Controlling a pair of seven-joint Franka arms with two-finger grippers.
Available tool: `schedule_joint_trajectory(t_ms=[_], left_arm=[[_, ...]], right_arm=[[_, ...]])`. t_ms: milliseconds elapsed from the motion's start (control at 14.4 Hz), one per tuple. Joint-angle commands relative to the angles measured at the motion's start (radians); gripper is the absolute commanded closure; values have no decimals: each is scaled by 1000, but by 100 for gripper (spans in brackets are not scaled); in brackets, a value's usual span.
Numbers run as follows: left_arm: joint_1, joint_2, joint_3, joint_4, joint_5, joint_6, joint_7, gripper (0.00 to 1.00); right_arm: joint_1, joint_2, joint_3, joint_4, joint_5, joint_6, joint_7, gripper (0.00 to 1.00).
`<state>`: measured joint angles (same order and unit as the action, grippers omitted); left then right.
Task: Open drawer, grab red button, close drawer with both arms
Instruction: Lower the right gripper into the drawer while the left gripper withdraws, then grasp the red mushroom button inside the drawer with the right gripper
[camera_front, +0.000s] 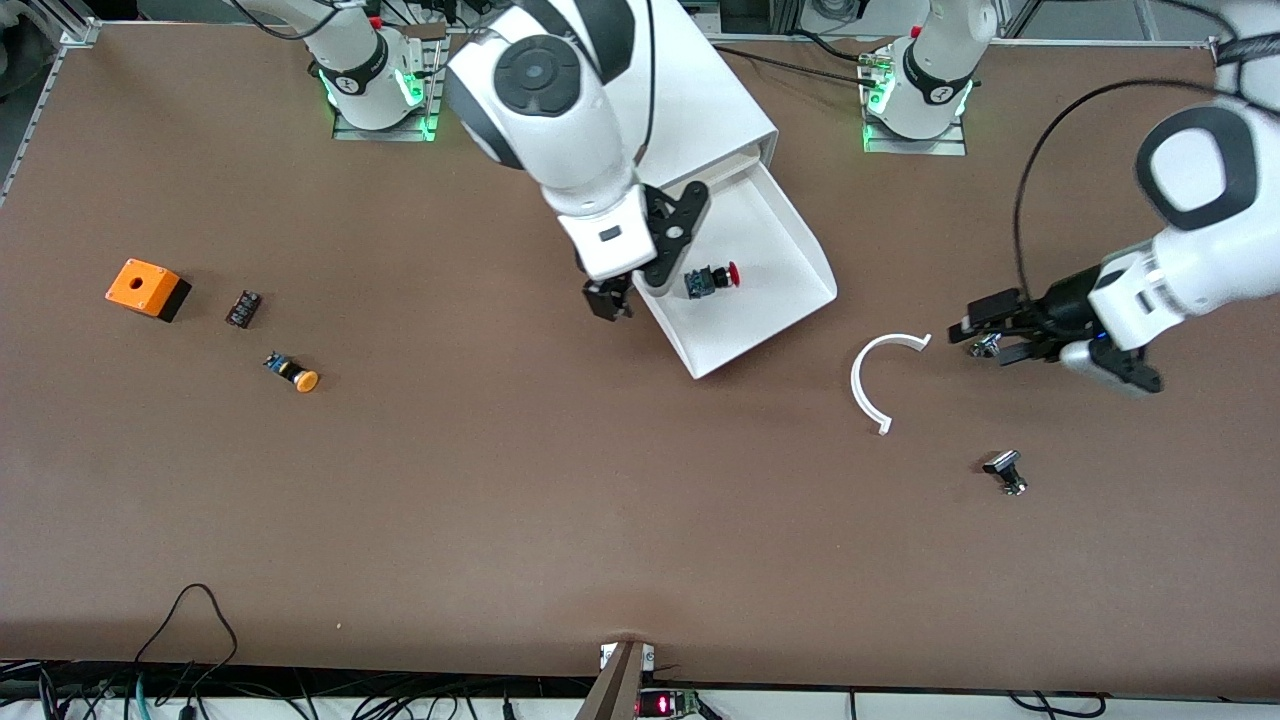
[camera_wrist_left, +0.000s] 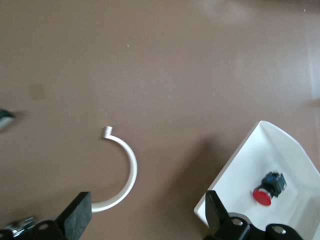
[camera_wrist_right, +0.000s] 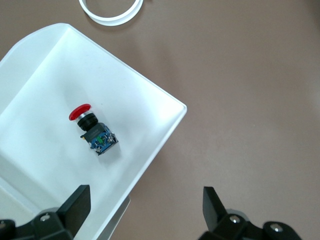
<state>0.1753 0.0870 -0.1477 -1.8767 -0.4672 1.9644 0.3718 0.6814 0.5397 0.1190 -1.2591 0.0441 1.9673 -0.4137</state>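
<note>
The drawer is pulled out of the white cabinet and lies open. The button, with a red cap and dark body, lies on its side on the drawer floor. My right gripper is open and hangs over the drawer's side wall toward the right arm's end. In the right wrist view, the gripper has one finger over the drawer and the other over the table, with the button apart from it. My left gripper is open and empty over the table beside a white ring. The left wrist view shows this gripper, the drawer and the button.
A white C-shaped ring lies between the drawer and the left gripper. A small black and silver part lies nearer the front camera. An orange box, a small black part and an orange-capped button lie toward the right arm's end.
</note>
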Motion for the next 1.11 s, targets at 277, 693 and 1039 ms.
schedule_joint_trajectory(t_ms=[277,693,1039], left_arm=[[-26,-107,-4,243,402,-376,-379,0],[-37,-84,-15,246,476,-381,-455,0],[-37,-78,-19,251,476,-381,-453,0]], right_arm=[[98,133,-1,89,-92,-5,-203,1],[193,216,-28,109,-173,62,-211,1],[193,244,-28,104,-202,64,-263,1]])
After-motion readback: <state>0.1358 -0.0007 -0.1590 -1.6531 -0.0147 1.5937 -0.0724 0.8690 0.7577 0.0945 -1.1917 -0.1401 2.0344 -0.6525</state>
